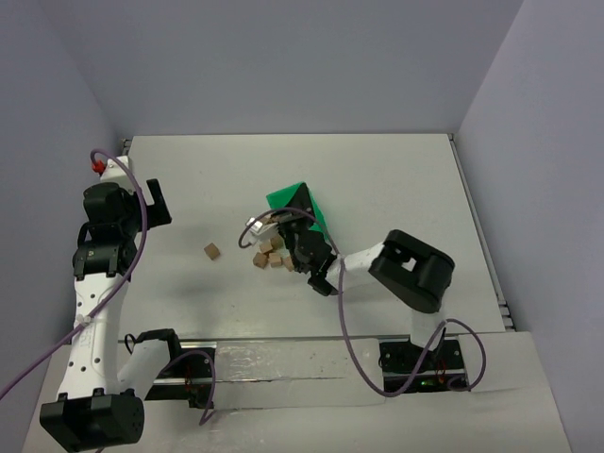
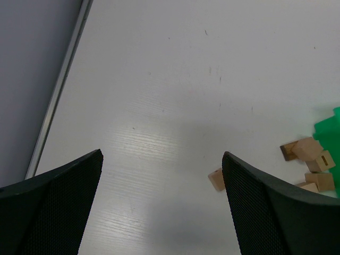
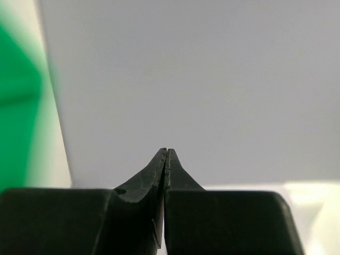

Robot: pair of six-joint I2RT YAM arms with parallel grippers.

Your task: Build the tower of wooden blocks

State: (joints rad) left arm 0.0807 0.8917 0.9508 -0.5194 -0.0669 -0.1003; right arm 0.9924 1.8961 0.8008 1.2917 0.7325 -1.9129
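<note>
Several tan wood blocks (image 1: 269, 256) lie in a loose cluster on the white table, just in front of the green bin (image 1: 300, 203). One single wood block (image 1: 212, 251) lies apart to their left. No tower stands in any view. My right gripper (image 1: 294, 236) is at the bin, behind the cluster; in the right wrist view it (image 3: 167, 150) is shut with nothing between the fingers. My left gripper (image 1: 156, 201) is at the far left, open wide and empty (image 2: 162, 154). The left wrist view shows the single block (image 2: 216, 179) beside the right finger and the cluster (image 2: 309, 159) further right.
The green bin appears tipped over in the middle of the table and shows at the edge of the left wrist view (image 2: 330, 133). Grey walls close the table in at the back and both sides. A metal rail (image 2: 58, 90) runs along the table's left edge.
</note>
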